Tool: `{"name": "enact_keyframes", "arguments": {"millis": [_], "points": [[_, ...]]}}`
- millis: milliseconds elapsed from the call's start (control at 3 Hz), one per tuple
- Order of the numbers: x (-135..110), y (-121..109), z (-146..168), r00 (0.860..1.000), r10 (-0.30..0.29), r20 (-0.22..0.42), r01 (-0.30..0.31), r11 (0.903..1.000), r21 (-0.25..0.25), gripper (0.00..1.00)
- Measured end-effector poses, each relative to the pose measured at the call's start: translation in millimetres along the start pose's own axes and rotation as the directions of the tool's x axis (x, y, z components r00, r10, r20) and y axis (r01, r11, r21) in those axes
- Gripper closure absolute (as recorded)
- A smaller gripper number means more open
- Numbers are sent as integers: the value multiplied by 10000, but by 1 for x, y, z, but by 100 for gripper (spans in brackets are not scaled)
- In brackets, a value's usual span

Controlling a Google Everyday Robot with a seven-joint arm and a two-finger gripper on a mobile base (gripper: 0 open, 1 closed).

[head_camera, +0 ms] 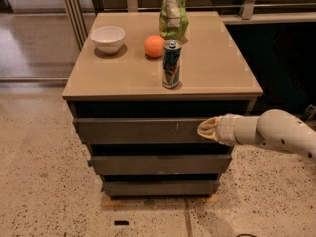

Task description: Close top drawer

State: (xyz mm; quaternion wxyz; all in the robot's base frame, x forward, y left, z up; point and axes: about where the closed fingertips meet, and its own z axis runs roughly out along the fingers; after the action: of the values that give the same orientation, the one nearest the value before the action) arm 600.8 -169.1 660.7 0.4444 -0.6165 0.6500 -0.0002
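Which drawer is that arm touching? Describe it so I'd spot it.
Find the tan-topped cabinet. The top drawer is the highest of three grey-brown fronts. It is the only one with pale scratches, and the pincer is at its right end.

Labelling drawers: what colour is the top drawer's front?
Top drawer: dark grey-brown, pale scratches right of centre; camera view. Hand at its right end.

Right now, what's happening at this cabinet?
The robot's tool is against the right part of the top drawer front, beside its scratch marks, apparently pushing it in. A dark gap shows above the front, so it looks not fully closed. A can, an orange, a bowl and a green bag stand on the cabinet top.
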Motion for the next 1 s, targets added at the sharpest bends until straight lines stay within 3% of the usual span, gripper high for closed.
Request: {"name": "enact_keyframes", "arguments": {"millis": [667,1000], "points": [[-13,-14,-13,9999,136,-58,-136,9999,-5,100],[-19,-9,-11,9972,727,-189,-739,9948,-698,100]]}}
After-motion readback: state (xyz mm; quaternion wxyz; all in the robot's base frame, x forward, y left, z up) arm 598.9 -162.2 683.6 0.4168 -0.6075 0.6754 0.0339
